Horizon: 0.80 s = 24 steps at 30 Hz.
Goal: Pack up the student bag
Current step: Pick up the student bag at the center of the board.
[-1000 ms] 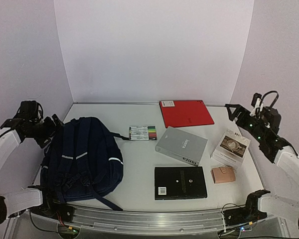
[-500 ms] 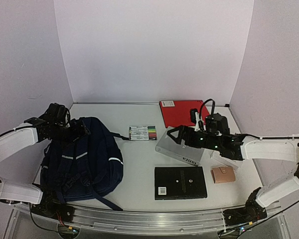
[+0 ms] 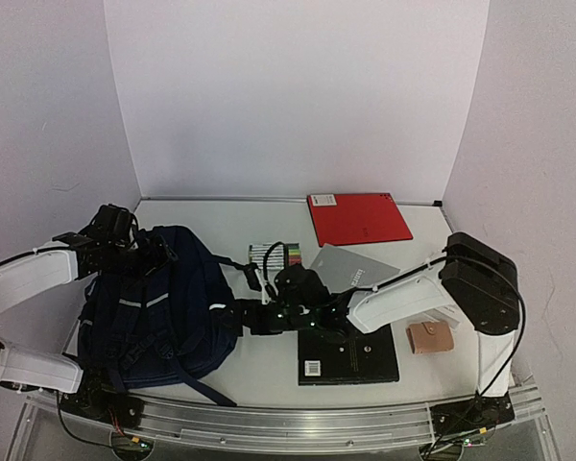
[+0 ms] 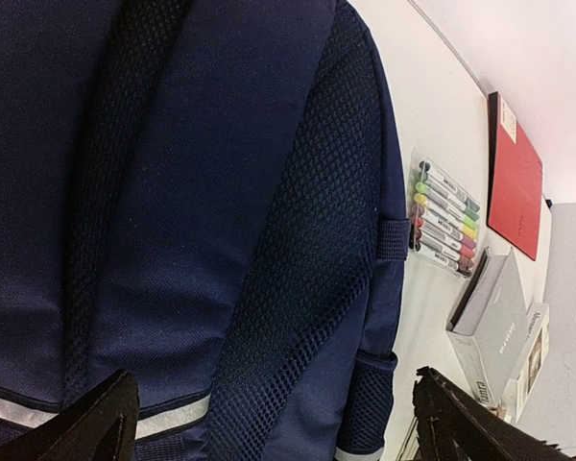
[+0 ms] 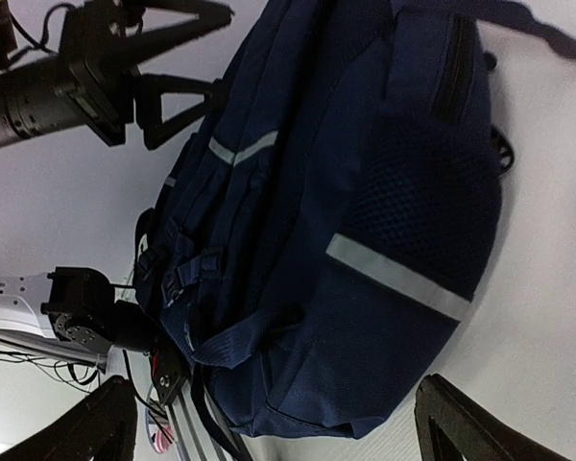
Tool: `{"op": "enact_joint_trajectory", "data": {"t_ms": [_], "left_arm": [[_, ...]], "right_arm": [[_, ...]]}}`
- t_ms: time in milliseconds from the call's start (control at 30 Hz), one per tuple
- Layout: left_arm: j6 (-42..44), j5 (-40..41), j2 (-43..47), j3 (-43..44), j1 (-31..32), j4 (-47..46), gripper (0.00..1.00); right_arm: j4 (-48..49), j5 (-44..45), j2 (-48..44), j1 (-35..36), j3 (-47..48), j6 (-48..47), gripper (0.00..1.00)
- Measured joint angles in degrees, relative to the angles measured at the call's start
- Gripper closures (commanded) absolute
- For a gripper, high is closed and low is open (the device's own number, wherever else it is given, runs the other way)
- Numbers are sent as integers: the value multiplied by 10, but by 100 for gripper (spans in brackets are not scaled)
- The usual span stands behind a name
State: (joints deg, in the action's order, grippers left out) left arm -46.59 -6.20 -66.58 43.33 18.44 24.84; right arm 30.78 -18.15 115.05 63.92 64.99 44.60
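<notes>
The student bag (image 3: 158, 307) is a dark navy backpack with thin white stripes, lying flat at the left of the table. My left gripper (image 3: 161, 252) is open and empty over the bag's far end. In the left wrist view the bag (image 4: 202, 211) fills the frame between the spread fingers of the left gripper (image 4: 278, 432). My right gripper (image 3: 233, 322) is open and empty, close beside the bag's right side. In the right wrist view the bag's side with its white stripe (image 5: 365, 240) lies just ahead of the right gripper (image 5: 278, 427).
A marker pack (image 3: 278, 254) lies right of the bag, partly behind my right arm. A red folder (image 3: 358, 218) is at the back, with a grey book (image 3: 350, 264) in front of it. A black notebook (image 3: 350, 353) and a pink wallet (image 3: 430, 337) lie near the front.
My right arm has swung left across the table, from over the grey book to the bag's right side. My left gripper has edged a little further over the bag's far end.
</notes>
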Motion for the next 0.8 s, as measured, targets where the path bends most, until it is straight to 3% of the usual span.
{"op": "enact_joint_trajectory", "data": {"t_ms": [200, 533, 800], "left_arm": [[0, -12, -2, -2, 0, -6, 0], [-3, -28, -2, -15, 0, -9, 0], [-3, -29, 8, -15, 0, -7, 0]], "right_arm": [[0, -5, 59, 1, 37, 12, 2], [-20, 62, 109, 1, 85, 16, 2], [-19, 60, 135, 1, 123, -3, 33]]}}
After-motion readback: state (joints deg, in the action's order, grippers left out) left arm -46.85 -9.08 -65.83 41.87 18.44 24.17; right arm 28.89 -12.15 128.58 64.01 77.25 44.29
